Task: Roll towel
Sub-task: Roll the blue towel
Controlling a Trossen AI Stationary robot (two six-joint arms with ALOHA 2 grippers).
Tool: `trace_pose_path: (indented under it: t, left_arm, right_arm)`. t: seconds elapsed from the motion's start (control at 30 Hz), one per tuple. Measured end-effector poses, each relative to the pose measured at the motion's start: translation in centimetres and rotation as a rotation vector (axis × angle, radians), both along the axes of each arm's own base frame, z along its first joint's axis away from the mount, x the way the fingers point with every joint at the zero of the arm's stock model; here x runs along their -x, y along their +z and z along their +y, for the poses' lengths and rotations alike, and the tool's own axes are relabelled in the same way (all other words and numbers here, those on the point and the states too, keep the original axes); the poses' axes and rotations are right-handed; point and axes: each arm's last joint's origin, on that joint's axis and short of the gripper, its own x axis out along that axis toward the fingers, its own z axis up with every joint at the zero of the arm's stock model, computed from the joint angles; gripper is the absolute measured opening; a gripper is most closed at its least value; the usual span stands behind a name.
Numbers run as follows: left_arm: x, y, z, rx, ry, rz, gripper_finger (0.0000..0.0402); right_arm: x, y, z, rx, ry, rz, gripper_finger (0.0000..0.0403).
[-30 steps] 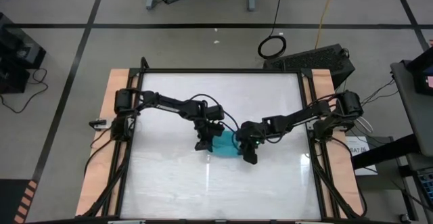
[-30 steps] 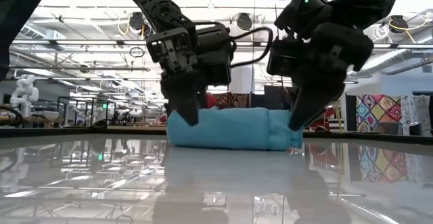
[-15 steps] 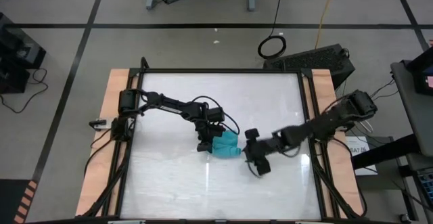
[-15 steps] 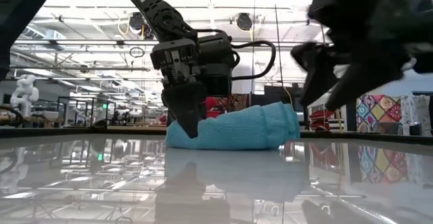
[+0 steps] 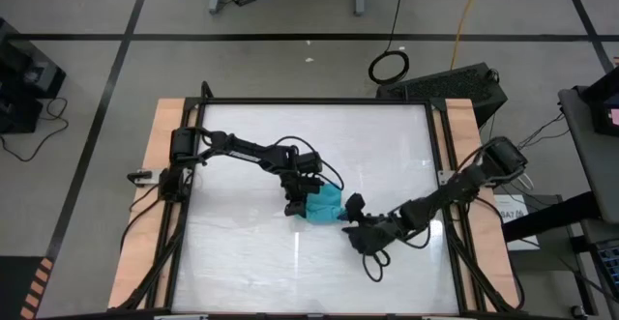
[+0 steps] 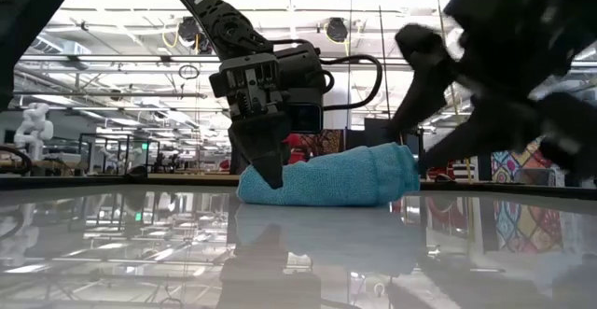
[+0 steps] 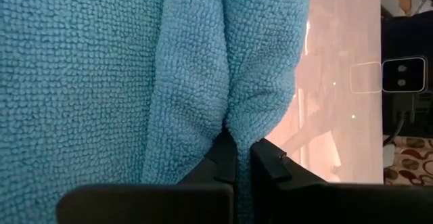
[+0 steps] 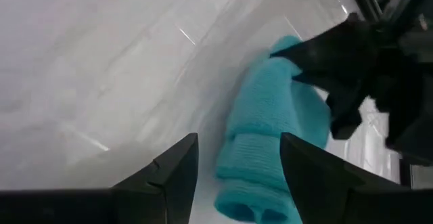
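Note:
The turquoise towel (image 5: 326, 205) lies rolled on the white table, its length running left to right. It also shows in the low view (image 6: 336, 178), resting on its underside. My left gripper (image 5: 293, 207) stands over the roll's left end (image 6: 266, 183) and is shut on it. My right gripper (image 5: 358, 235) is open and empty, just off the roll's right end on the near side. In the right wrist view its two fingers (image 8: 172, 170) stand apart, with the towel (image 8: 270, 122) ahead of them. My left gripper pinches a raised fold of the towel (image 7: 233, 126) between its two fingertips (image 7: 226, 160), at the roll's left end. The fingers come from above, pointing down (image 6: 270, 164). The roll lies on the table, not lifted.
The glossy white table top (image 5: 251, 272) has free room on every side of the towel. Wooden rails (image 5: 145, 214) run along the table's left and right edges.
My right gripper has let go of the roll's right end, opened and drawn back toward the table's near edge, tipping from pointing down to about halfway toward level. The roll's right end has sprung up a little. My left gripper has kept its hold.

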Motion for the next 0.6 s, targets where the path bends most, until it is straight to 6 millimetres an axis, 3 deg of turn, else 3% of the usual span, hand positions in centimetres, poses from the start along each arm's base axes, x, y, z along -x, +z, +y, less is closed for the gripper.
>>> trace_pose_path:
  t: [0.33,0.6]
  left_arm:
    - [-0.1,0.0,0.0,-0.007,-0.017,-0.024,0.0014]
    - [-0.2,0.1,0.1,-0.034,-0.012,-0.042,0.0101]
  right_arm:
    - [-1.5,-3.2,-1.4,0.096,-0.143,0.002,0.0198]
    - [-2.2,-3.5,-3.1,-0.031,-0.285,-0.025,0.0198]
